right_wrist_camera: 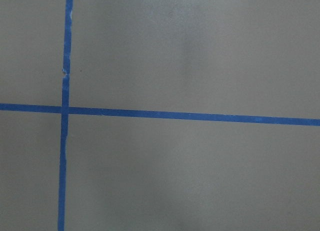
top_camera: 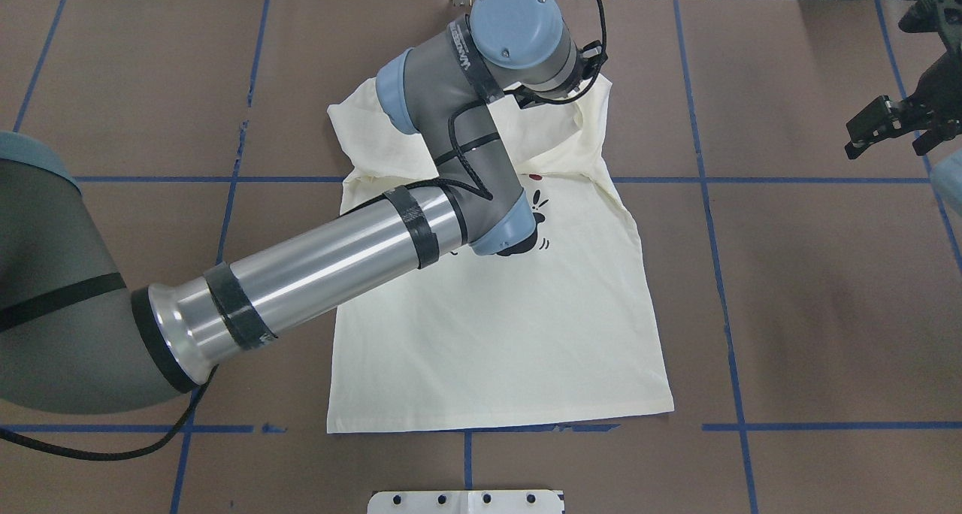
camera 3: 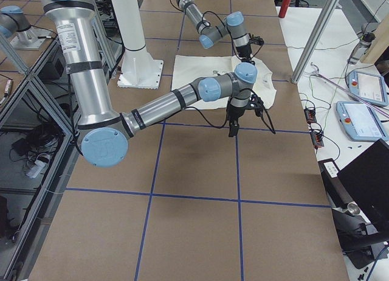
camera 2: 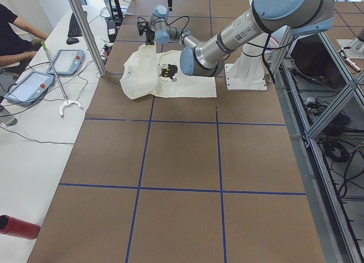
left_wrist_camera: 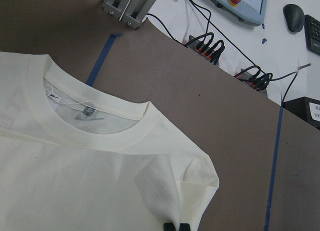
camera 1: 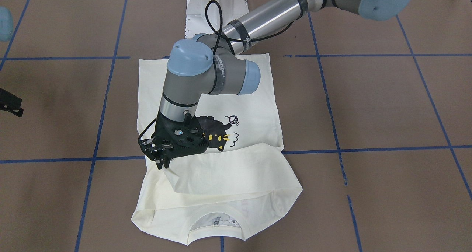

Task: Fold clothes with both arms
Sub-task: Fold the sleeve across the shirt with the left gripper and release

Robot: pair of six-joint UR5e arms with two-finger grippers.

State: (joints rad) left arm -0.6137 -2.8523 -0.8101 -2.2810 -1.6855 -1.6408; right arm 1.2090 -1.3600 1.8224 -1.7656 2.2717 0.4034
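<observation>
The cream-white shirt [top_camera: 496, 334] lies print side up on the brown table, its black cat print [camera 1: 215, 134] partly under my left arm. A band of fabric by the collar is folded over the chest, while the collar [camera 1: 217, 217] itself lies flat with its inside showing. My left gripper [camera 1: 161, 163] is well above the table at the corner of that folded part. In the left wrist view its fingertips [left_wrist_camera: 170, 226] are slightly apart on the fabric by the shoulder fold, with the collar [left_wrist_camera: 95, 136] beyond. My right gripper [top_camera: 894, 142] hovers off to the side over bare table, fingers spread and nothing between them.
The table is brown with blue tape lines [right_wrist_camera: 160, 115]. The white pedestal base [camera 1: 215, 9] stands just behind the shirt's hem. Beyond the far edge are cables, two teach pendants [camera 2: 34, 81] and a seated person [camera 2: 14, 29]. A red bottle [camera 2: 17, 226] lies on the side bench.
</observation>
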